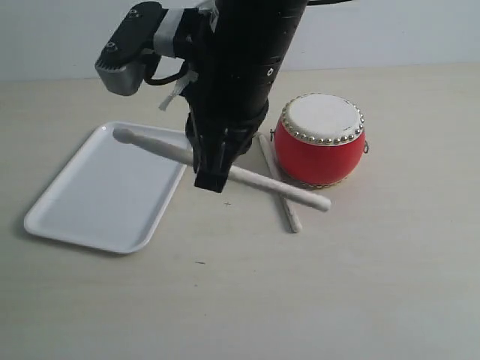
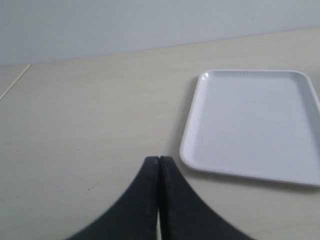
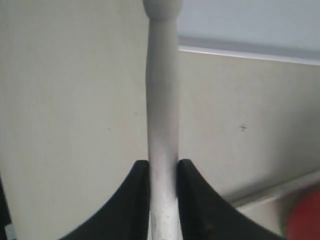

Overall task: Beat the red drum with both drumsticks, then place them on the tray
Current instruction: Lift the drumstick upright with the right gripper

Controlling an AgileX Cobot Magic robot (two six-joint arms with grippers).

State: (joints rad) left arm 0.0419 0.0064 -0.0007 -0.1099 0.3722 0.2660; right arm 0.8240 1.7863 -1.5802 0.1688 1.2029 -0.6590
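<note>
The red drum (image 1: 319,146) stands upright on the table, white head up. My right gripper (image 1: 212,176) (image 3: 163,165) is shut on one drumstick (image 1: 161,148) (image 3: 162,100) near its middle. That stick's rounded tip sits over the back of the white tray (image 1: 105,195) (image 3: 250,25), and its other end reaches in front of the drum. The second drumstick (image 1: 279,187) lies on the table beside the drum, passing under the held one. My left gripper (image 2: 158,159) is shut on nothing, over bare table beside a corner of the tray (image 2: 250,120); it does not show in the exterior view.
The right arm's black body (image 1: 240,67) comes down from the top middle and hides the table behind it. A blurred edge of the red drum (image 3: 307,215) shows in the right wrist view. Pale tabletop (image 1: 300,300) stretches along the front.
</note>
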